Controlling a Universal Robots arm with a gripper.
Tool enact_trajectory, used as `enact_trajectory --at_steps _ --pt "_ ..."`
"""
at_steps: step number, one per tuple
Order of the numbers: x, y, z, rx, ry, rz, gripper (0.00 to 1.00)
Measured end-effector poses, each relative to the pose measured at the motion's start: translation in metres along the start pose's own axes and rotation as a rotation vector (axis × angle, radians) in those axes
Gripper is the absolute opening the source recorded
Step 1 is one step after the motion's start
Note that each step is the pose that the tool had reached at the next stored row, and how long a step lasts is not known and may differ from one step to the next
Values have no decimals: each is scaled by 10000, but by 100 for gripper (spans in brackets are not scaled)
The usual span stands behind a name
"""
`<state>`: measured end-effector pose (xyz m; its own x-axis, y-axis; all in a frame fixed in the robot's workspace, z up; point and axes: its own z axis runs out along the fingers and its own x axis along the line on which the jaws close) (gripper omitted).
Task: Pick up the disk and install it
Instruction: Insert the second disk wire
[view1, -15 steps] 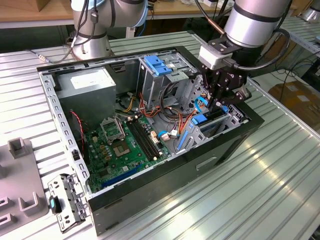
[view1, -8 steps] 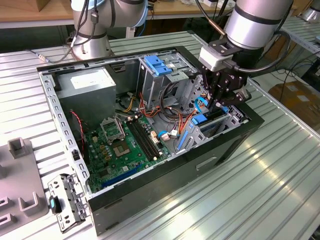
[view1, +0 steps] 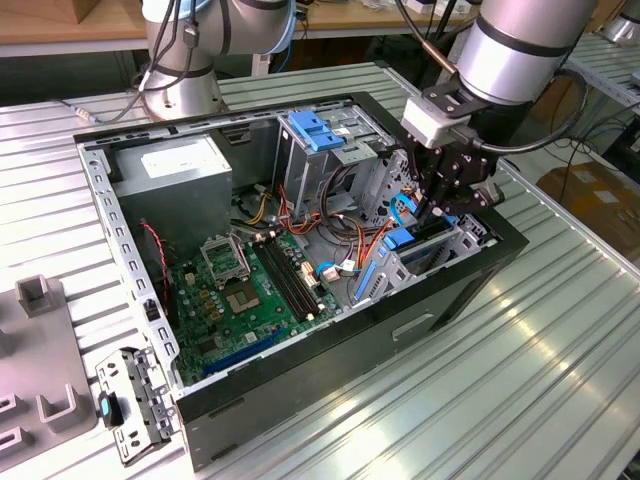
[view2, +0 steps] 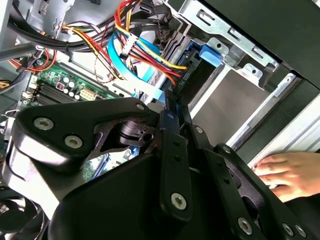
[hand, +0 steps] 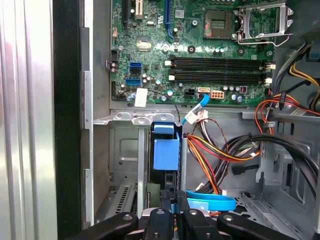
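**Spotter:** Where's your claw?

**Me:** My black claw (view1: 447, 205) hangs over the drive cage (view1: 440, 245) at the front corner of the open black tower case (view1: 300, 390), fingers nearly shut. They pinch the upper edge of the flat dark hard drive with blue plastic rails (hand: 165, 150), seen edge-on in the first wrist view.

**Spotter:** And which way does the disk lie?

**Me:** Straight beneath my fingertips, standing on edge, long axis running down into the cage slot. The green motherboard (view1: 245, 290) sits beyond, red and yellow cables (hand: 210, 150) just beside. A person's hand (view2: 285, 172) rests near the case's outer wall.
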<state>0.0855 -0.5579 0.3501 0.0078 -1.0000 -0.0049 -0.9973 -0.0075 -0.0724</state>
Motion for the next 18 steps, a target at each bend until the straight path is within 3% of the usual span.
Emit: enact_trajectory --at_steps 2,7,11,18 --pt "13 0 1 1 -62 10 16" --pt "15 -2 4 1 -67 16 16" --pt "9 -3 9 2 -137 21 16" --pt "8 -4 32 1 -144 22 16"
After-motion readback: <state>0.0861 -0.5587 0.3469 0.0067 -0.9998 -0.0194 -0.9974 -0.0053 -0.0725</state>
